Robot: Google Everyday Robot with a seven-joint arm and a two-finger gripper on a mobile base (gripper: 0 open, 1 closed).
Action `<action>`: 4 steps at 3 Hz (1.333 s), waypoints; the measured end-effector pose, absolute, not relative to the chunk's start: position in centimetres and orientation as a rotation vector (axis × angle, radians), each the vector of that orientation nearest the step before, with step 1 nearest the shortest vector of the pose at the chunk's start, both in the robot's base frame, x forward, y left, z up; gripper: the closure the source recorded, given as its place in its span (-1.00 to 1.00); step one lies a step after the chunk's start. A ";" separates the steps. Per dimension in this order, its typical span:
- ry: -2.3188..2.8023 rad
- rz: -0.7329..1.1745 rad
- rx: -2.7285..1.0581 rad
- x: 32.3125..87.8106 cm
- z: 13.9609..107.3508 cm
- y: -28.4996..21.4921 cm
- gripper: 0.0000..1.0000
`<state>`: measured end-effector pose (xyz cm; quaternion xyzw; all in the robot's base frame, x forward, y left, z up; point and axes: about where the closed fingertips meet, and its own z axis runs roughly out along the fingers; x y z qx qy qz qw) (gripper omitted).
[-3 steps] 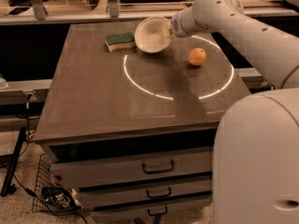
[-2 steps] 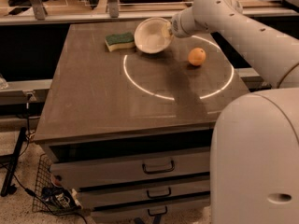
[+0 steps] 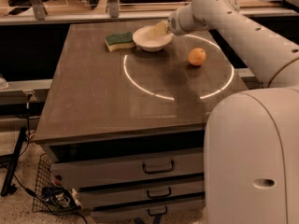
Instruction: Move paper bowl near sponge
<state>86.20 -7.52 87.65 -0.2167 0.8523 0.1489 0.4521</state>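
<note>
Hand (image 3: pixel 160 29) opening at paper bowl (image 3: pixel 150 40) rim, bowl on table (image 3: pixel 103 101); sponge (image 3: pixel 119 41) just beyond bowl from hand.

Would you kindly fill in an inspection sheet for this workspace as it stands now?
Surface: dark table top with a bright ring of light on it.
Job's things: paper bowl at the far side, close beside the sponge on its left; cannot tell if they touch.
Clutter: orange fruit right of the bowl, apart from it.
Grippers: gripper at the bowl's right rim.
Cables: thin dark cable on the floor, lower left.
Surroundings: drawers under the table top; wire basket on the floor at the left.
</note>
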 end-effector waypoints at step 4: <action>1.524 0.147 -0.606 73.1 106.7 -13.4 -1.00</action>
